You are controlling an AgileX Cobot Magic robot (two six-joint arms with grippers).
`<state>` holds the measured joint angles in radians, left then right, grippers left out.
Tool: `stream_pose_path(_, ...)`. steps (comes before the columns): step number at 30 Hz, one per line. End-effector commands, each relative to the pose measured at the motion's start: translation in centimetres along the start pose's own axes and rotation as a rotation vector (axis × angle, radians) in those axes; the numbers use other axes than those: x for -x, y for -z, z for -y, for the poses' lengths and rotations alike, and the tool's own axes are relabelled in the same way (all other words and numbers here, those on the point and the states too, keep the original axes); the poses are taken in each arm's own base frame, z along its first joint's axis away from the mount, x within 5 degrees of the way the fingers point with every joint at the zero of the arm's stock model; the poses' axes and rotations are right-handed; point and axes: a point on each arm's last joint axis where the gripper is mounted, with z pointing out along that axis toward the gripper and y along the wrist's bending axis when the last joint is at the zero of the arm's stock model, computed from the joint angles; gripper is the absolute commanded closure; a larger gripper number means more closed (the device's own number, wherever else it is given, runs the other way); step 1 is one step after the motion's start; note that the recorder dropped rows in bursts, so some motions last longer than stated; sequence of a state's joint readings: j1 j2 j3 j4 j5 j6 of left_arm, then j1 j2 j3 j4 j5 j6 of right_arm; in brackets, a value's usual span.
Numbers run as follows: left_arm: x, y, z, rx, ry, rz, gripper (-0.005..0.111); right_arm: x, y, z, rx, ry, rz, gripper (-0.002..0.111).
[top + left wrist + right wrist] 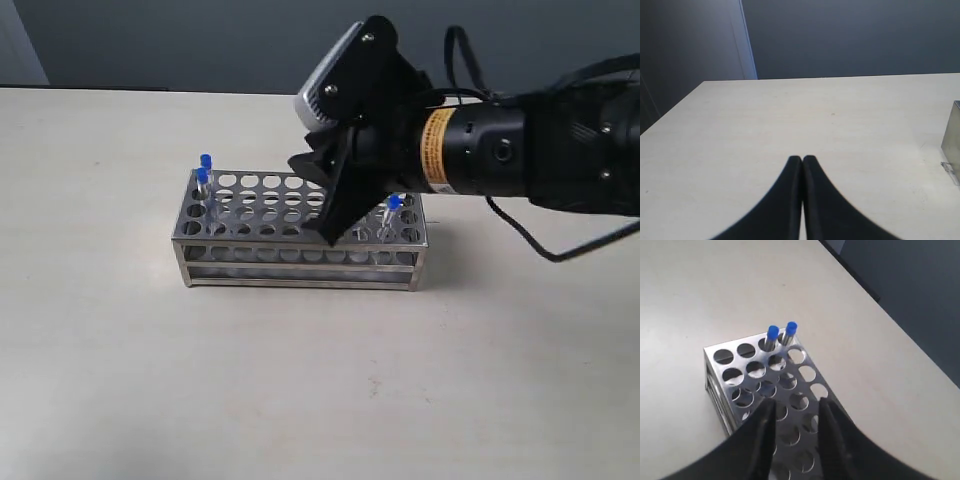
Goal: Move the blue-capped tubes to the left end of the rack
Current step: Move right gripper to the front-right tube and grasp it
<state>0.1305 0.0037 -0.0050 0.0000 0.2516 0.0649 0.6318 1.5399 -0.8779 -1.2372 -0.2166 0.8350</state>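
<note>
Right end effector, parted and empty, hovers above the rack.

Shiny steel rack, perforated top, stands upright mid table, long side parallel to far edge. Two blue-capped tubes stand upright in back holes at its left end. A third tube is upright near the right end.

Two blue-capped tubes stand at the rack's left end; neighbouring holes lie open from above.
</note>
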Motion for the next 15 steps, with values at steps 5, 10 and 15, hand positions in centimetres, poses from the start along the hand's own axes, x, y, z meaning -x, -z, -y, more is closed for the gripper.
stream_pose_path(5, 0.0, 0.0, 0.0, 0.006, 0.004, 0.01, 0.106, -2.8, 2.8, 4.7, -0.18, -0.262, 0.213, 0.078)
stream_pose_path(10, 0.0, 0.0, 0.0, 0.003, 0.004, 0.01, 0.106, -4.9, 1.3, 5.5, -0.193, -0.293, 0.176, 0.078)
stream_pose_path(15, 0.0, 0.0, 0.1, -0.012, -0.004, 0.011, 0.106, -6.8, -0.3, 5.3, -0.175, -0.302, 0.104, 0.078)
